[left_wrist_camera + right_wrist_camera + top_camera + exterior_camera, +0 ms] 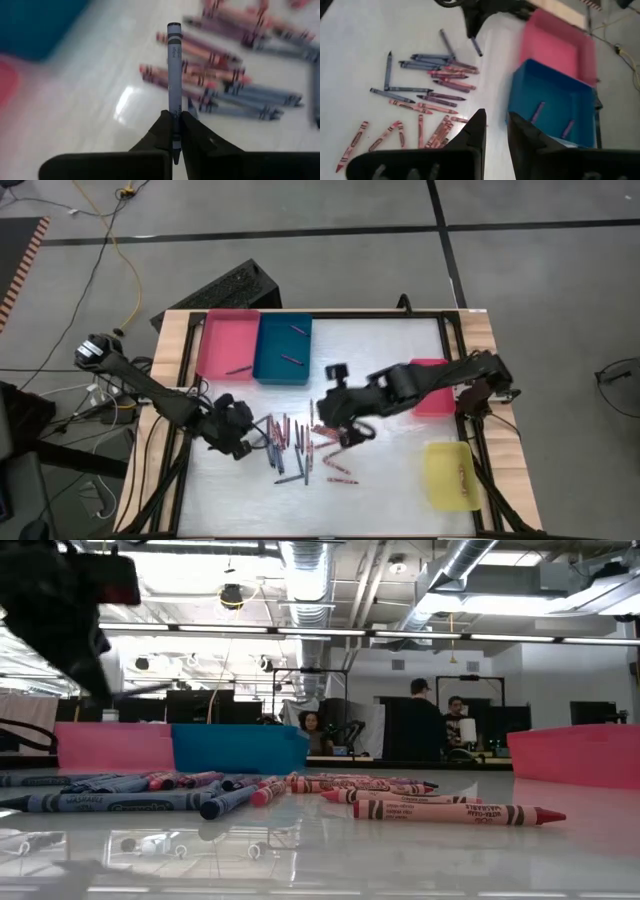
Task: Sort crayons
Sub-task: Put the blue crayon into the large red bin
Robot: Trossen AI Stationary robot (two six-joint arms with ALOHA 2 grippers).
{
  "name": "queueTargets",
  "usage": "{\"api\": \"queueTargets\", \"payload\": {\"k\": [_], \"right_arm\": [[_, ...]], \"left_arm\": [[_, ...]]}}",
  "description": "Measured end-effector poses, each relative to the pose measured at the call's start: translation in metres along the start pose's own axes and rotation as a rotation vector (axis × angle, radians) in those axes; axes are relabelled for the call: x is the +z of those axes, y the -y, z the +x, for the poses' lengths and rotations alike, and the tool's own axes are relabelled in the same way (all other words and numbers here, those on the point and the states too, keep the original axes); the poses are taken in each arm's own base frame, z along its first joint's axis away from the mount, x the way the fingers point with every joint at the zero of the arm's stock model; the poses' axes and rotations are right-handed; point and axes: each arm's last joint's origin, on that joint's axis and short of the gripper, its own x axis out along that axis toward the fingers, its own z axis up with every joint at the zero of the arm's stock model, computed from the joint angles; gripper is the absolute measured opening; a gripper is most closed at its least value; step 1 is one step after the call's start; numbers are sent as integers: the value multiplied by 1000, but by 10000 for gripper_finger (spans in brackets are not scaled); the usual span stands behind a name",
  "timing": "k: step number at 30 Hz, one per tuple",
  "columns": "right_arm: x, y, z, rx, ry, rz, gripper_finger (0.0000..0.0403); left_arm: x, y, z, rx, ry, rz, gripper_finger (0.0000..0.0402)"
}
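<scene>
The left gripper [173, 131] is clamped on a grey-blue crayon [173, 75] above the table [400, 370], left of the scattered crayons [300, 445]. The right gripper [494, 129], jaws narrowly parted and empty, hovers over the pile's right side.

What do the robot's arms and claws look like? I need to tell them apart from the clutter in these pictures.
Both arms are black and jointed, built of chunky segments. The left arm has a round silver-faced joint near its base; the right arm looks bulkier in the middle. Each claw, left and right, has two matte black fingers tapering to narrow tips from a wide black block. Dark cables run beside the left arm's base.
</scene>
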Motion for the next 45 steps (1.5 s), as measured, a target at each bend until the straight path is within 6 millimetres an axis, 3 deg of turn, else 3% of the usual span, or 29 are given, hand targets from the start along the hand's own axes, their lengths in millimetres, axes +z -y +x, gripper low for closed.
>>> {"api": "queueTargets", "payload": {"k": [3, 7, 11, 18, 25, 31, 36, 41, 45], "right_arm": [[-7, 13, -30, -9, 43, 40, 70], [-34, 20, -59, -14, 104, 99, 70], [-72, 20, -62, -47, 251, 193, 70], [-131, 4, -22, -83, 599, 304, 70], [-159, -4, 37, -231, 883, 301, 70], [-150, 5, 82, -271, 907, 325, 72], [-127, 9, 118, -246, 872, 303, 72], [-95, 12, 134, -167, 901, 249, 74], [-75, 16, 141, -123, 845, 226, 99]], "left_arm": [[8, -6, -15, -6, 118, -4, 3], [15, -15, -33, 10, 264, -14, 3], [20, -23, -47, 15, 365, -12, 3], [23, -28, -57, -4, 414, -18, 3], [34, -16, -57, -36, 593, 61, 3], [45, -9, -57, -2, 708, 181, 3], [54, -7, -52, 47, 745, 244, 4], [58, -6, -45, 59, 732, 317, 11], [58, -6, -43, 56, 728, 330, 12]]}}
